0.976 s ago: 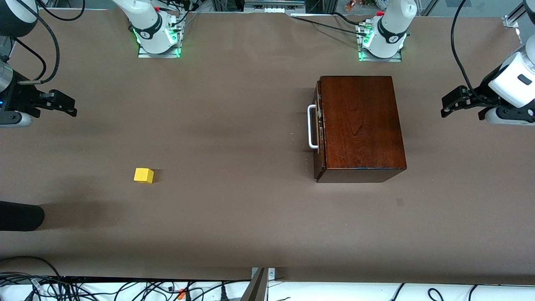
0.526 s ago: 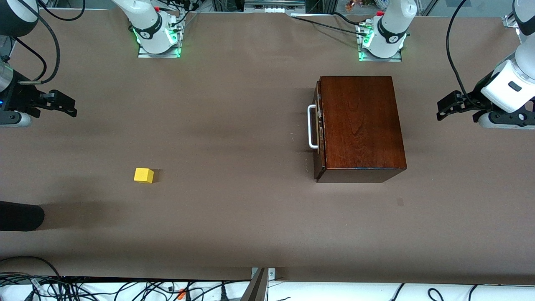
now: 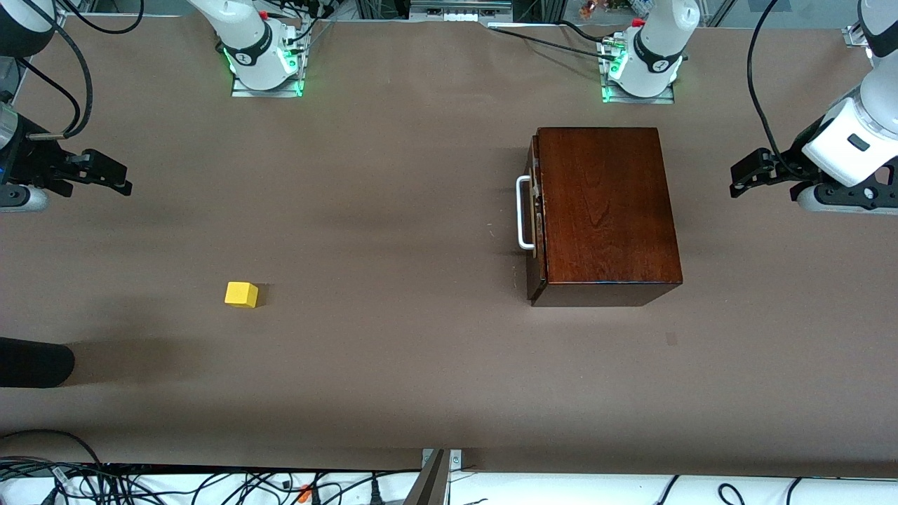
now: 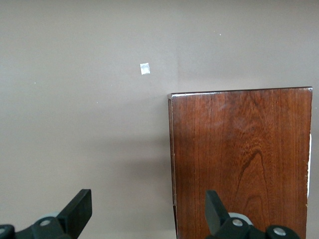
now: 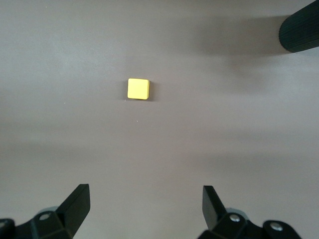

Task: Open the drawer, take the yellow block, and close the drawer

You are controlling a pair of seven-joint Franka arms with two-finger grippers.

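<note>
The drawer (image 3: 534,217) is shut in the glossy mahogany box (image 3: 607,210), with its white bar handle (image 3: 523,212) facing the right arm's end. The yellow block (image 3: 241,294) lies on the bare table toward the right arm's end, well away from the box. My left gripper (image 3: 745,179) is open and empty over the table beside the box's back end. In the left wrist view (image 4: 148,201) the box (image 4: 244,159) lies under one finger. My right gripper (image 3: 112,179) is open and empty over the table's right-arm end. The right wrist view (image 5: 146,196) shows the block (image 5: 138,88) ahead of it.
A black cylindrical object (image 3: 31,361) juts in over the table edge at the right arm's end, nearer to the front camera than the block; it also shows in the right wrist view (image 5: 299,30). A small pale mark (image 3: 671,339) lies on the table near the box.
My left gripper has barely moved. My right gripper has barely moved. The block and the drawer are unchanged.
</note>
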